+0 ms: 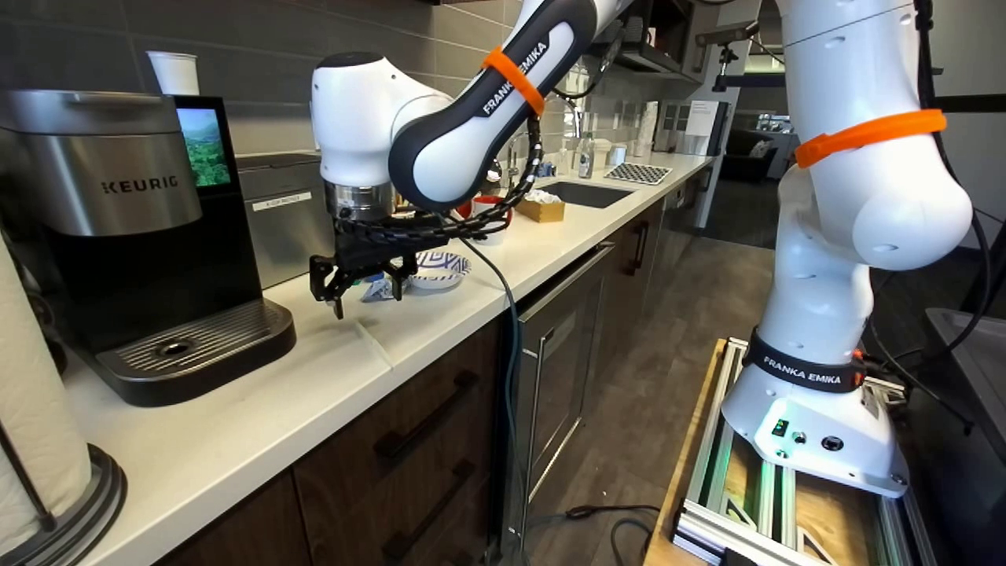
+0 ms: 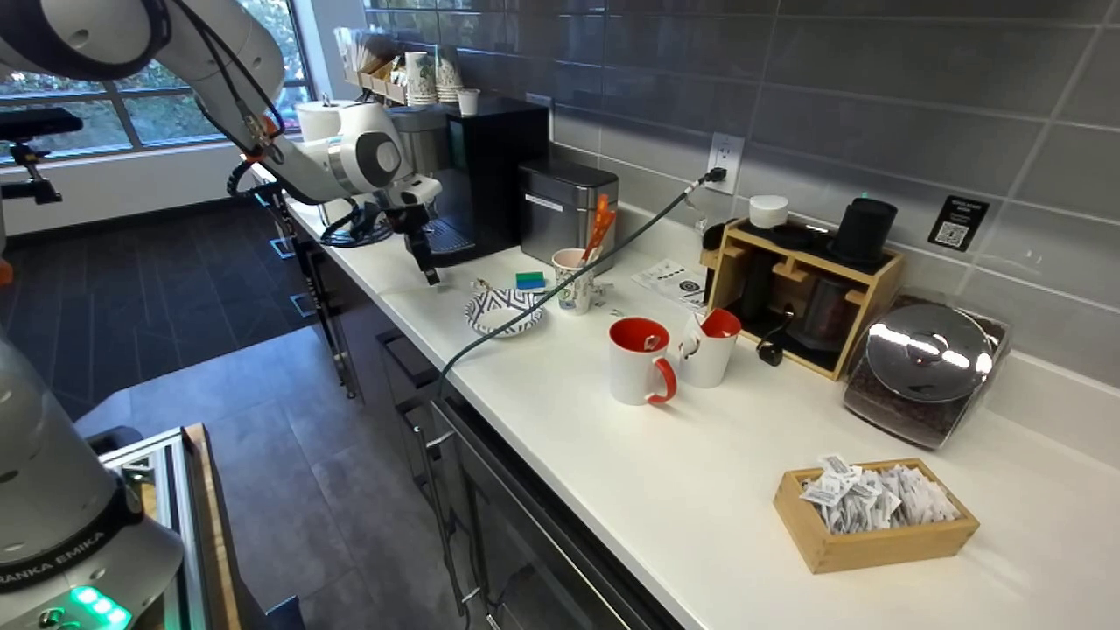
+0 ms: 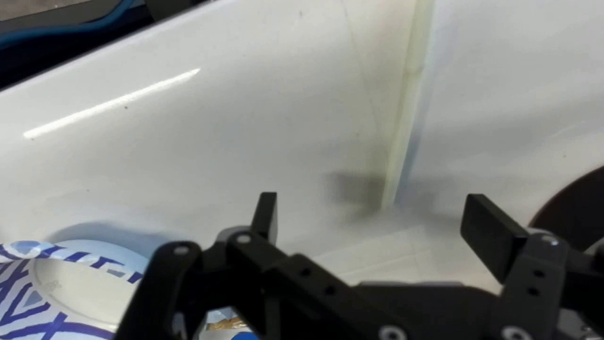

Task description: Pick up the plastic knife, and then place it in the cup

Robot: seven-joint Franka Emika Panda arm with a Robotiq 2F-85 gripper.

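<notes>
A thin pale strip (image 3: 406, 118), which looks like the plastic knife, lies on the white counter in the wrist view. It also shows faintly as a pale line in an exterior view (image 1: 373, 344). My gripper (image 3: 373, 203) is open and empty, pointing down, with its fingers on either side of the strip's near end. The gripper also shows above the counter in both exterior views (image 1: 368, 303) (image 2: 430, 273); contact with the strip cannot be told. A patterned paper cup (image 2: 572, 293) holding orange-handled items stands behind the bowl in an exterior view. It is out of the wrist view.
A blue-patterned bowl (image 2: 478, 317) and a blue-green sponge (image 2: 529, 280) stand between gripper and cup. A coffee machine (image 1: 141, 173) is close to the gripper. A cable (image 2: 534, 306) crosses the counter. Red-lined mugs (image 2: 632, 372) and a packet box (image 2: 884, 547) stand farther along.
</notes>
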